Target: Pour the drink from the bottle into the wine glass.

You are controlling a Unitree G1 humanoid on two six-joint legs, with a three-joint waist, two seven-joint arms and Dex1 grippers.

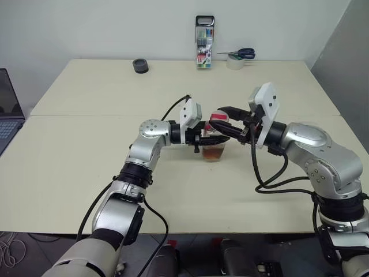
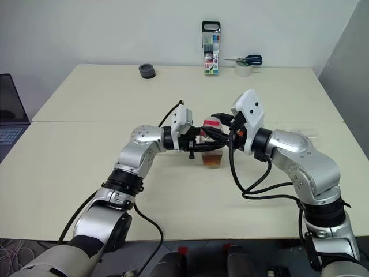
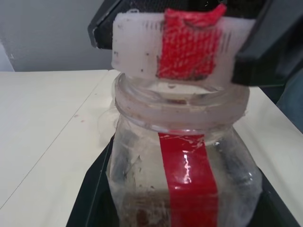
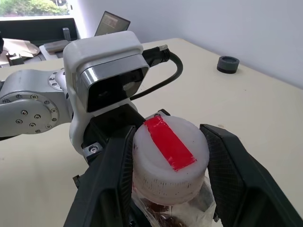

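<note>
Left wrist view: bottle (image 3: 184, 175) base cut off, cap (image 3: 182, 47) half claw-covered.

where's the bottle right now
The bottle is near the table's middle in the eye views, held by the left gripper around its body, with the right gripper's fingers on either side of its cap.

One bottle (image 1: 214, 141), one marker case (image 1: 204, 42), one black ring (image 1: 140, 66), one pair of scissors (image 1: 237, 54), one tape roll (image 1: 235, 63), one laptop (image 1: 8, 109), two grippers: left gripper (image 1: 209, 139), right gripper (image 1: 226, 120).

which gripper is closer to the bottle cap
Right. The right gripper has its fingers on either side of the cap; the left gripper holds the bottle body below it.
</note>
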